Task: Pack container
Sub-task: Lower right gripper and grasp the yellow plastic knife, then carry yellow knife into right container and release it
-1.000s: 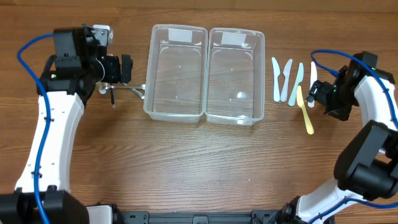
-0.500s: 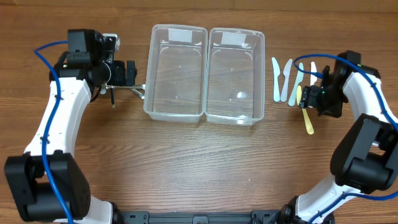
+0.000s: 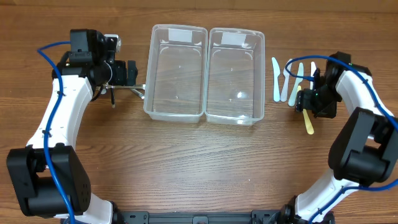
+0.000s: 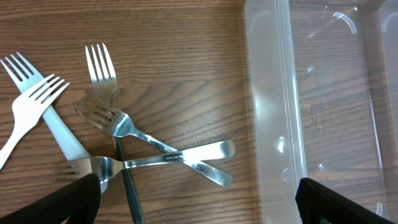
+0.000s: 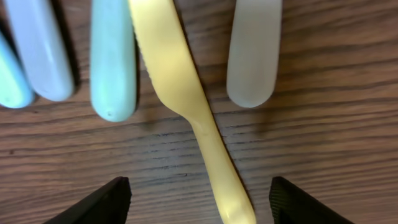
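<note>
Two clear plastic containers stand side by side, the left one (image 3: 176, 71) and the right one (image 3: 235, 74), both empty. Metal forks (image 4: 134, 134) and white plastic forks (image 4: 28, 109) lie crossed left of the left container (image 4: 273, 112). My left gripper (image 4: 199, 205) is open and empty above the wood, between the forks (image 3: 124, 91) and the container. Several plastic knives lie right of the containers: light blue (image 3: 276, 79), pale (image 5: 254, 56) and a yellow knife (image 5: 186, 93). My right gripper (image 5: 199, 202) is open and straddles the yellow knife's handle (image 3: 308, 121).
The containers' tall walls stand between the two arms. A black-handled utensil (image 3: 112, 98) lies among the forks. Bare wooden table (image 3: 199, 168) stretches in front of the containers.
My right gripper has moved left over the knives and now sits over the yellow knife. My left arm moved down toward the table.
</note>
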Tool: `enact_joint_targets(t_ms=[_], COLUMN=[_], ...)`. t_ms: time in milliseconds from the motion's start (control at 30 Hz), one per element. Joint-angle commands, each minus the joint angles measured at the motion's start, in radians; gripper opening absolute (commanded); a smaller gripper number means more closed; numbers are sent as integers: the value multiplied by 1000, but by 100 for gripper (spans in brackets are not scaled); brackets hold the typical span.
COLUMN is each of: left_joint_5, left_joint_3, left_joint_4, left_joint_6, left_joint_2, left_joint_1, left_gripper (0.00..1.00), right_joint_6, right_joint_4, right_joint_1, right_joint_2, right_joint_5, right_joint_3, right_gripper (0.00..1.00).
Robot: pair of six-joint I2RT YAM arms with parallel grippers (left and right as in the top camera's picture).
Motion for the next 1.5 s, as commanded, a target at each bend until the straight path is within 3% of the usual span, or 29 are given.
enact_joint_targets(t_ms=[0, 200, 267, 433, 533, 700, 1033, 1467], left_joint_5=[16, 16, 16, 16, 16, 16, 16, 16], left_joint_3=[28, 28, 28, 28, 28, 28, 28, 28], left_joint_4=[1, 1, 1, 1, 1, 1, 1, 1], left_joint_6=[20, 20, 20, 20, 20, 20, 20, 20], left_joint_2=[8, 8, 8, 8, 8, 8, 8, 8], left_joint_1=[-5, -5, -5, -5, -5, -5, -5, -5], left_gripper=[100, 100, 100, 100, 100, 100, 100, 100], right_joint_6=[-1, 14, 19, 34, 55, 97, 104, 145], right_joint_4=[-10, -13, -13, -13, -13, -17, -85, -246], right_joint_1=[0, 0, 0, 0, 0, 0, 0, 140], right_joint_2=[48, 88, 94, 103, 103, 103, 96, -52], right_joint_5=[13, 14, 14, 18, 25, 25, 24, -130], right_joint_3=[25, 25, 25, 25, 25, 25, 81, 460], right_gripper=[73, 61, 47, 25, 22, 4, 4, 4])
